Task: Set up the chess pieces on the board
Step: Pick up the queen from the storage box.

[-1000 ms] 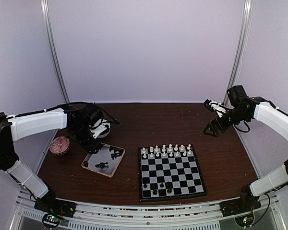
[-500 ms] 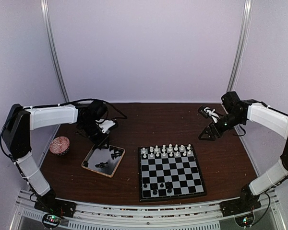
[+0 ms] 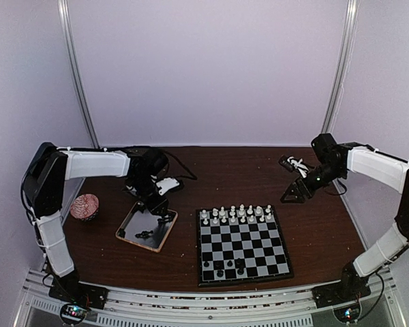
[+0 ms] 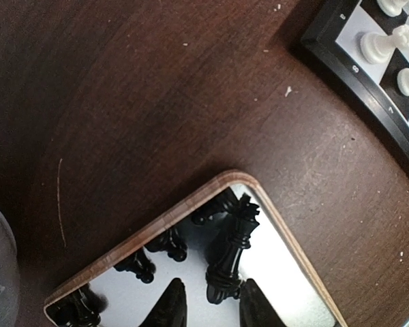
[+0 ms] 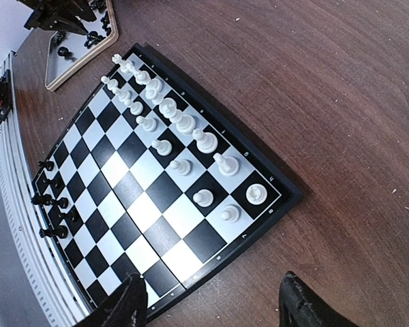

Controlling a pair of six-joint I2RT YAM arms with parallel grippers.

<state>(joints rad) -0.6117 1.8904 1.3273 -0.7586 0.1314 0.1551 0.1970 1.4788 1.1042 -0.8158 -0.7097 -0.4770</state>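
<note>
A dark brown wooden table (image 3: 218, 170) sits inside pale lilac walls (image 3: 204, 68). A metal pole (image 3: 78, 88) rises at each back corner, and a slotted aluminium rail (image 3: 204, 300) runs along the near edge. The board (image 3: 245, 242) lies flat right of centre, close to that rail. White pieces (image 3: 235, 214) fill its two far rows and a few black pieces (image 3: 228, 266) stand on the near rows. Just left of the board, not touching it, a shallow wooden-rimmed tray (image 3: 168, 234) sits askew and holds more black ones, some toppled. The left gripper (image 4: 211, 304) hangs over the tray near its far right corner. Its fingers are apart on either side of a fallen piece's base, not closed on it. The right gripper (image 5: 215, 303) hovers spread wide over bare wood beyond the board's far right corner. A round pink bowl (image 3: 86, 206) rests near the left edge. Bare wood, flecked with pale crumbs (image 4: 287, 90), stretches across the back half and down the strip right of the board.
</note>
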